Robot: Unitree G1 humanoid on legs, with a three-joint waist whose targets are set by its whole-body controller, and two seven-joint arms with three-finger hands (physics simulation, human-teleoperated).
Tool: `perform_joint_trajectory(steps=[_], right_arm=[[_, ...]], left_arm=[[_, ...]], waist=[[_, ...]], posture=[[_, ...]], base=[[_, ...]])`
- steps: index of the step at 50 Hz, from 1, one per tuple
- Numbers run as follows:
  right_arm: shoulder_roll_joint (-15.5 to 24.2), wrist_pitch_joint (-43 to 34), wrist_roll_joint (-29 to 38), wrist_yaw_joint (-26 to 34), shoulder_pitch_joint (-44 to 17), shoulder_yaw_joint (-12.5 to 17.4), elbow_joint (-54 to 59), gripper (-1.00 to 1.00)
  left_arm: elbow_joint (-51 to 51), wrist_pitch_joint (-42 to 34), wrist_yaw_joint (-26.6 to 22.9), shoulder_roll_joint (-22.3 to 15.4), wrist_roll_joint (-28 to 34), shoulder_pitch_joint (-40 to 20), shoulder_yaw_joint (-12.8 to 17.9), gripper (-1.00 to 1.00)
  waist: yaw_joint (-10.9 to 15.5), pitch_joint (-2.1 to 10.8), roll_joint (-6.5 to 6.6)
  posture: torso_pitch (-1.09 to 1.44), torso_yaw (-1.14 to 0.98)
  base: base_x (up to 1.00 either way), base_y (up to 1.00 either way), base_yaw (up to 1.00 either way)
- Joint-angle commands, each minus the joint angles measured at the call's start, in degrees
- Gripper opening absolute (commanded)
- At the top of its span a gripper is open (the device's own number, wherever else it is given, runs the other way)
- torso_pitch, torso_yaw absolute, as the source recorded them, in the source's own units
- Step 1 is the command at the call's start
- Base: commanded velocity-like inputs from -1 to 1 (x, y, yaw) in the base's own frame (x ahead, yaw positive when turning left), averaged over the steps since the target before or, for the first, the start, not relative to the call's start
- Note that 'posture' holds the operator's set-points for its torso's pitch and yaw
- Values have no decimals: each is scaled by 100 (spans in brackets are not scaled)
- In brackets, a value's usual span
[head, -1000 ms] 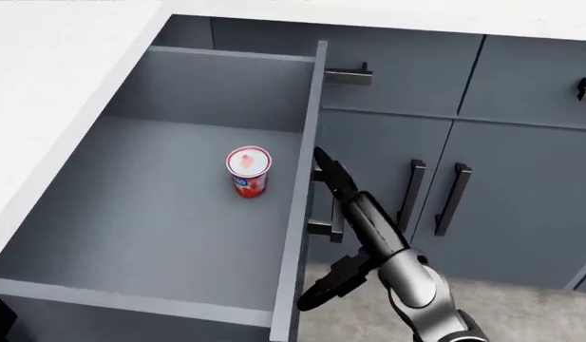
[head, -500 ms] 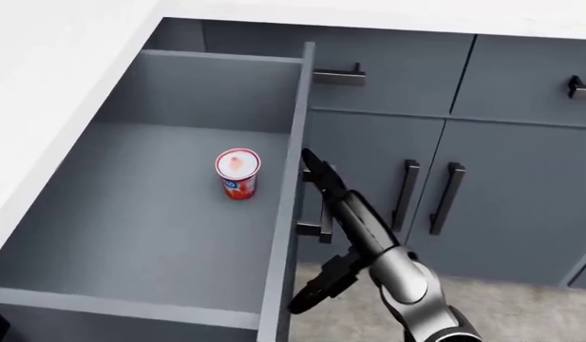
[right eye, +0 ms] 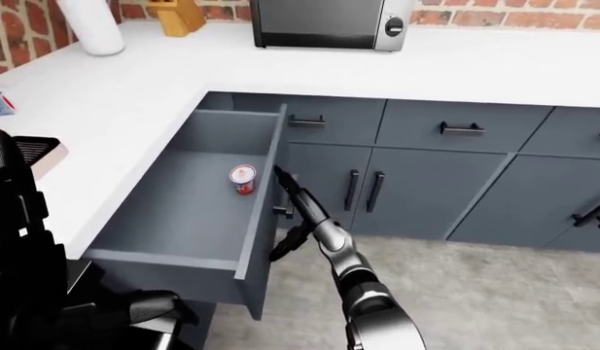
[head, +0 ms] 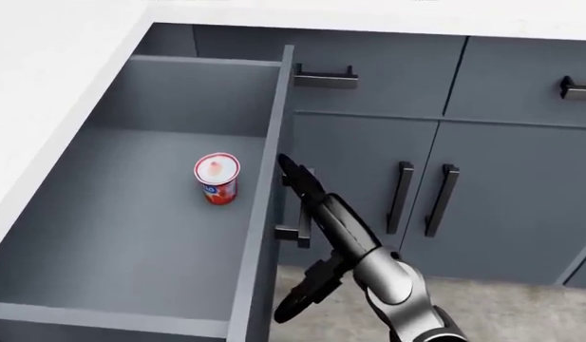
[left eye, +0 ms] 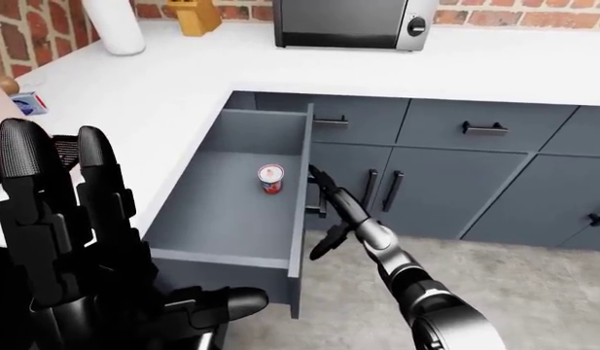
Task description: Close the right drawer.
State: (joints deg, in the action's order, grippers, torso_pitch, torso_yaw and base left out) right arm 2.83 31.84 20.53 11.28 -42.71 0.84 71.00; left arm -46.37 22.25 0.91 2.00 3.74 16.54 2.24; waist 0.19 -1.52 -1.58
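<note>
Grey open drawer point(head: 131, 235) just left of the right hand point(head: 302, 187); fingers spread, holding nothing. Next: push it shut.

In the head view the whole scene slid left and slightly down, so the camera itself had moved. The drawer's point(head: 131, 235) front panel point(head: 264, 206) shifted from right of centre to left of centre, and the cup point(head: 216, 178) inside shifted left with it. The right hand point(head: 297, 182) travelled left along with the panel, its fingers stretched beside the handle point(head: 300, 214). More of the cabinet doors point(head: 482, 199) showed on the right.
</note>
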Motion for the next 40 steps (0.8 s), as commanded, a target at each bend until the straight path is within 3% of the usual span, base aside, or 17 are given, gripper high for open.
perform_joint_trajectory(steps=[1,40], right_arm=[[-156,375,217,341,-216,-206,-225,100],[-677,121,427,903,-234,-463,-591,100]], left_arm=[[-228,73,11,-4,-8,-43,-8,100],[-146,158,-21,3,-59,-42,36,100]], waist=[[59,111,9],[36,73,49]], posture=[[0,0],[0,0]], base=[[0,0,0],[0,0,0]])
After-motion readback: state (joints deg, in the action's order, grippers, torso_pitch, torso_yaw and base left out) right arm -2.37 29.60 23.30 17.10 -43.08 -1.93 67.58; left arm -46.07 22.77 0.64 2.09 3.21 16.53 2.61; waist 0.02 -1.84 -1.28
